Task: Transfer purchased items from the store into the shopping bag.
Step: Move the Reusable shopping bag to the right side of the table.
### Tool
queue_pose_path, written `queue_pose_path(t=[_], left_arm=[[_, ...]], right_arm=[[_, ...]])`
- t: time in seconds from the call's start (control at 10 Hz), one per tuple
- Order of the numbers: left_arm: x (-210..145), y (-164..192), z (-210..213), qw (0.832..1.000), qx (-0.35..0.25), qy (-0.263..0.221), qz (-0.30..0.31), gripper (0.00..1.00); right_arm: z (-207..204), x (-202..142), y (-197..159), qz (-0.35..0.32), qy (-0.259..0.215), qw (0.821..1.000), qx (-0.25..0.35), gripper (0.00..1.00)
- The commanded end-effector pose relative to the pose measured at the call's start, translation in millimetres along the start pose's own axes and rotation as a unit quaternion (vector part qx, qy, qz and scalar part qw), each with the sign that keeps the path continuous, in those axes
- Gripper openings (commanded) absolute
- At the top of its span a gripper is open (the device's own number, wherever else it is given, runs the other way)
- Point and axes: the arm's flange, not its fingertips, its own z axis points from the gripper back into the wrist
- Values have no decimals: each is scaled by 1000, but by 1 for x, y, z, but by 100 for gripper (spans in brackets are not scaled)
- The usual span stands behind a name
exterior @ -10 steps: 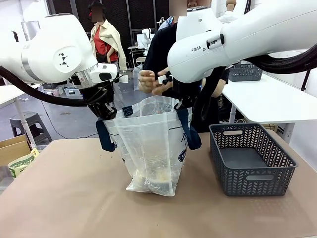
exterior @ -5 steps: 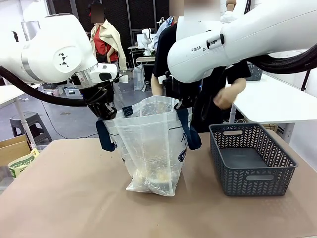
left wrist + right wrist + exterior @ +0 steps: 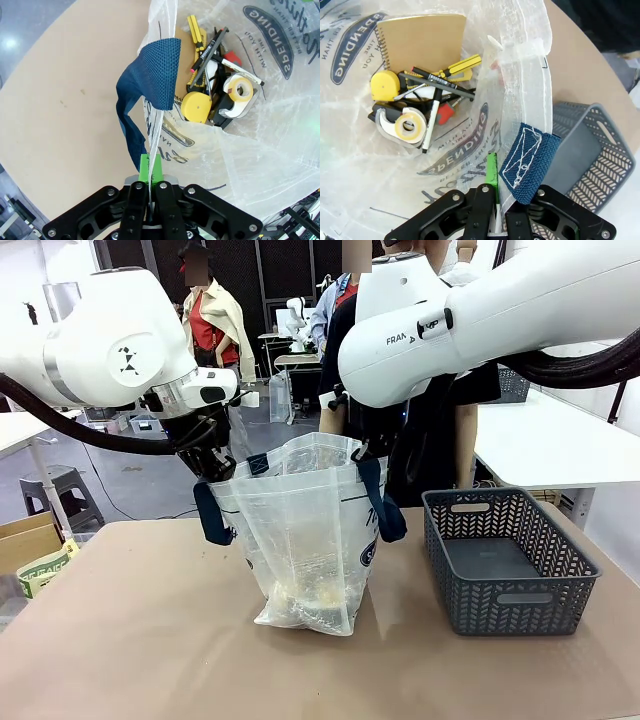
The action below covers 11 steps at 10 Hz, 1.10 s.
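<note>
- While both arms hold its rim from above, the shopping bag (image 3: 300, 540) stands upright on the table (image 3: 130, 640) with its mouth spread wide.
- The left gripper (image 3: 150, 167) has its fingers pinched tight on the bag's clear rim. Only the thin film lies between the green pads, and a navy strap handle (image 3: 152, 75) hangs just beside them.
- The right gripper (image 3: 495, 190) is likewise closed on the opposite rim, next to the other strap handle (image 3: 530, 160).
- The purchased items (image 3: 420, 90) lie heaped at the bottom of the bag: a kraft spiral notebook (image 3: 420, 37), a yellow tape measure (image 3: 385, 82), a white tape dispenser (image 3: 402, 125), a yellow-handled knife (image 3: 462, 64) and a black marker (image 3: 442, 82).
- The store (image 3: 520, 610), a dark grey lattice basket, sits on the table near the bag's right side, not touching it.
- A person (image 3: 440, 420) in dark clothing stands at the far side, behind the right arm.
</note>
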Motion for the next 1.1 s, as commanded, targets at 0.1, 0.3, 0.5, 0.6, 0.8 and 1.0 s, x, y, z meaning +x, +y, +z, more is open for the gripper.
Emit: queue_pose_path(t=[0.1,0.3,0.5,0.6,0.8,1.0], left_arm=[[0,0,1,1000,4,0,-2,0],[0,0,1,1000,4,0,-2,0],[0,0,1,1000,4,0,-2,0],[0,0,1,1000,4,0,-2,0],[0,0,1,1000,4,0,-2,0],[0,0,1,1000,4,0,-2,0]], right_arm=[[0,0,0,0,0,1000,0,0],[0,0,0,0,0,1000,0,0],[0,0,0,0,0,1000,0,0],[0,0,0,0,0,1000,0,0],[0,0,0,0,0,1000,0,0],[0,0,0,0,0,1000,0,0]])
